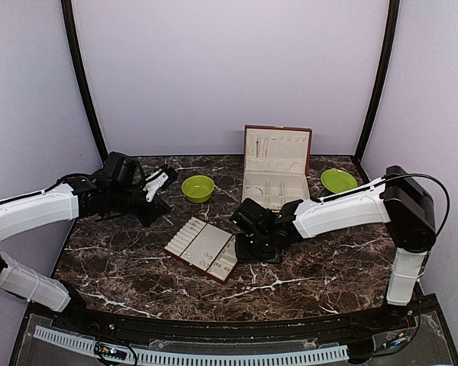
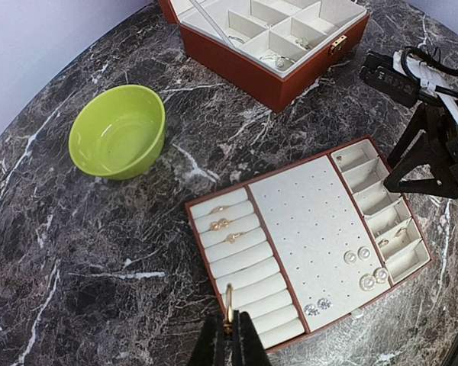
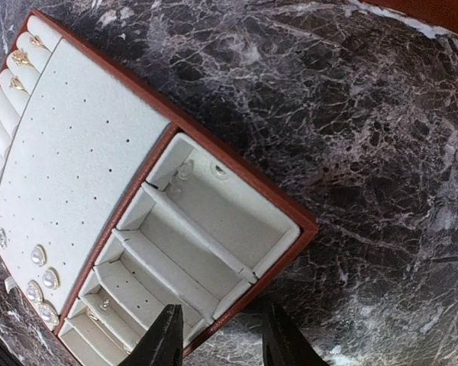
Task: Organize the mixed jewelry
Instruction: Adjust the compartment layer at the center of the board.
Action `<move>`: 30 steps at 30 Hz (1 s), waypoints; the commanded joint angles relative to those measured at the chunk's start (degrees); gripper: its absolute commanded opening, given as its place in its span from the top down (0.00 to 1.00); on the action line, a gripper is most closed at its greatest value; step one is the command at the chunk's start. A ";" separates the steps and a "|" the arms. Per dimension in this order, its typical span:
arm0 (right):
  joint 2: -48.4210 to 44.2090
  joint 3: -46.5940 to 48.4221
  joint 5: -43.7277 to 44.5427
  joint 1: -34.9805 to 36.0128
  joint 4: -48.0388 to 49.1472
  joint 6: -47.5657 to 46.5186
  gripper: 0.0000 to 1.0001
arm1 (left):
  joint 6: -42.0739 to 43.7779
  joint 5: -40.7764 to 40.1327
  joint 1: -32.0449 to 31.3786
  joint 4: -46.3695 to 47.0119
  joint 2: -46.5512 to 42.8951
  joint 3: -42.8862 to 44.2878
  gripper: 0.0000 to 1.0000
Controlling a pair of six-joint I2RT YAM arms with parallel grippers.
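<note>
You have a dark marble table [image 1: 137, 267], and at its far side the red-brown box [image 2: 244, 72] stands open. Its lid is upright, I think so that the compartments can be reached from above. The flat tray [image 2: 305, 221] lies in front of it, between the two arms, where both can reach it. A green bowl [image 2: 118, 130] stands to the left of the box and a green plate [image 1: 338, 181] to its right. I see nothing lying in either.

Your left gripper [image 2: 229, 339] hangs to the left of the tray, beside the soft rolls. Its jaws are pressed together on a thin gold ring [image 2: 229, 299], held upright, probably to push it between two rolls. Your right gripper [image 3: 221, 307] is low over the compartment end of the tray with its jaws apart. I cannot tell if they touch the rim.

Most of the jewelry is already in the tray. A few small gold rings [image 2: 220, 224] sit in the upper rolls, and round pale studs [image 2: 364, 268] are on the dotted pad. All are tiny and shiny.
</note>
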 commanded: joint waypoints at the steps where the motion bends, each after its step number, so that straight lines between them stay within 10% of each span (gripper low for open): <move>1: 0.95 2.06 2.69 0.90 -2.68 1.13 0.65 | 0.85 -0.05 -0.07 0.99 -2.59 0.03 1.00; 14: -0.20 -1.33 4.90 0.85 1.29 -1.82 0.81 | 0.37 0.96 -0.05 1.28 -3.17 -0.05 1.00; 30: -8.21 -8.73 3.40 -6.05 7.17 -32.72 0.86 | 0.15 2.50 -0.23 1.42 -2.79 -0.22 1.00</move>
